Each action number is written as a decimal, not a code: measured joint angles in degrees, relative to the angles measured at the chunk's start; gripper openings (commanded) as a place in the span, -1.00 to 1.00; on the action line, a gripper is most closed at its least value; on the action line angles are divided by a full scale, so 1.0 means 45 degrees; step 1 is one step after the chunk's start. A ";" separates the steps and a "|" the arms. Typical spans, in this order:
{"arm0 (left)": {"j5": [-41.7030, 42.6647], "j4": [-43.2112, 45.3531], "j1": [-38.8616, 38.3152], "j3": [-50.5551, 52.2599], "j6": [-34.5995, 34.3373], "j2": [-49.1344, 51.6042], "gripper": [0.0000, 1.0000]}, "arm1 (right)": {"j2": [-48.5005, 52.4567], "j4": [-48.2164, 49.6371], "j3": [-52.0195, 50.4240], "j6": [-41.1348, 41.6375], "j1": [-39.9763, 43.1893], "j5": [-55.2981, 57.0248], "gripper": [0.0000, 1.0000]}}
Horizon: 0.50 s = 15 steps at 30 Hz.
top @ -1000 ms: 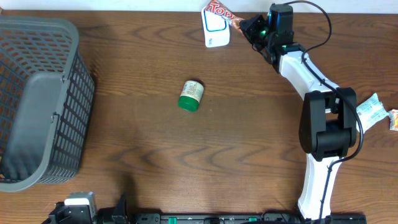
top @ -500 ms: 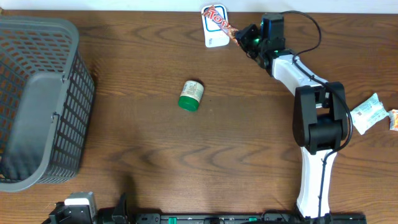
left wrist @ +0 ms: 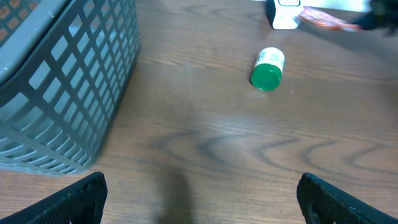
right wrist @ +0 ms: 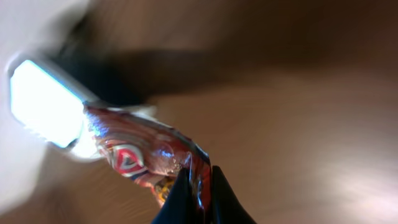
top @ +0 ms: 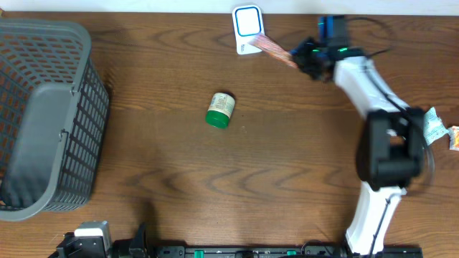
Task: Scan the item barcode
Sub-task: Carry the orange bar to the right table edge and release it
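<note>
My right gripper [top: 300, 57] is shut on one end of a red snack wrapper [top: 276, 49], held at the back of the table. The wrapper's free end reaches toward the white scanner [top: 247, 29], whose blue-rimmed face is uncovered. In the right wrist view the fingers [right wrist: 180, 202] pinch the shiny wrapper [right wrist: 146, 155], with the lit scanner window [right wrist: 43, 102] just beyond it. No barcode is legible. My left gripper [left wrist: 202, 199] stands open and empty high over the near table.
A green-capped small bottle [top: 220, 110] lies on its side mid-table. A grey plastic basket [top: 43, 115] fills the left side. A couple of packaged items [top: 430, 125] lie at the right edge, beside the right arm.
The right arm swung the wrapper off the scanner's face to its right and turned it edge-on. The scanner window is now uncovered. The left gripper has not moved.
</note>
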State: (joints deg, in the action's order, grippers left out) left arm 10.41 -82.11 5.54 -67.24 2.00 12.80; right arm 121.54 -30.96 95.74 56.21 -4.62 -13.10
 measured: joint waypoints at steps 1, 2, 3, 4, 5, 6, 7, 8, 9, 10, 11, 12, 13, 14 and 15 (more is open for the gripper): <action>0.0000 0.0005 0.0000 0.0000 0.0000 0.0000 0.96 | -0.0636 -0.1229 -0.0010 -0.0039 0.0296 0.1137 -0.97; 0.0000 0.0000 0.0000 0.0000 0.0000 0.0000 0.96 | -0.1268 -0.2171 -0.0010 -0.0078 0.0588 0.2414 -0.97; 0.0000 0.0000 0.0000 0.0000 -0.0005 0.0000 0.96 | -0.1826 -0.2841 0.0000 -0.0097 0.0884 0.3560 -0.97; 0.0000 0.0000 0.0000 0.0000 0.0000 0.0000 0.96 | -0.2356 -0.3468 0.0029 -0.0112 0.1190 0.4911 -0.97; 0.0000 0.0000 0.0000 0.0000 0.0000 0.0000 0.95 | -0.2783 -0.3881 0.0044 -0.0121 0.1433 0.6018 -0.97; 0.0000 0.0000 0.0000 0.0000 0.0000 -0.0005 0.96 | -0.3104 -0.4303 0.0102 -0.0141 0.1685 0.7121 -0.97; 0.0000 0.0005 0.0000 0.0000 -0.0005 0.0000 0.96 | -0.3283 -0.4804 0.0180 -0.0170 0.1899 0.8165 -0.97; 0.0000 0.0000 0.0000 0.0000 0.0000 0.0000 0.96 | -0.3361 -0.5153 0.0199 -0.0189 0.2089 0.8932 -0.98; 0.0000 0.0005 0.0000 0.0000 0.0000 0.0000 0.96 | -0.3356 -0.5498 0.0204 -0.0214 0.2327 0.9709 -0.98; 0.0000 0.0000 0.0000 0.0000 0.0000 0.0000 0.96 | -0.3279 -0.5756 0.0199 -0.0262 0.2560 1.0244 -0.98; 0.0000 0.0005 0.0000 0.0000 0.0000 0.0000 0.96 | -0.3128 -0.5984 0.0189 -0.0316 0.2880 1.0783 -0.98; 0.0000 0.0005 0.0000 0.0000 -0.0005 0.0000 0.96 | -0.3007 -0.6052 0.0170 -0.0364 0.3147 1.1084 -0.98; 0.0000 0.0005 0.0000 0.0000 0.0000 0.0000 0.96 | -0.2866 -0.6067 0.0131 -0.0461 0.3502 1.1356 -0.97; 0.0000 0.0005 0.0000 0.0000 0.0000 0.0000 0.96 | -0.2725 -0.6076 0.0073 -0.0573 0.3866 1.1584 -0.97; 0.0000 0.0000 0.0000 0.0000 -0.0005 0.0000 0.96 | -0.2603 -0.6081 0.0000 -0.0646 0.4221 1.1725 -0.97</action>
State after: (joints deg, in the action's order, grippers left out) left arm 10.41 -82.11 5.54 -67.24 1.98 12.80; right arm 109.82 -58.33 95.74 53.30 14.37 39.66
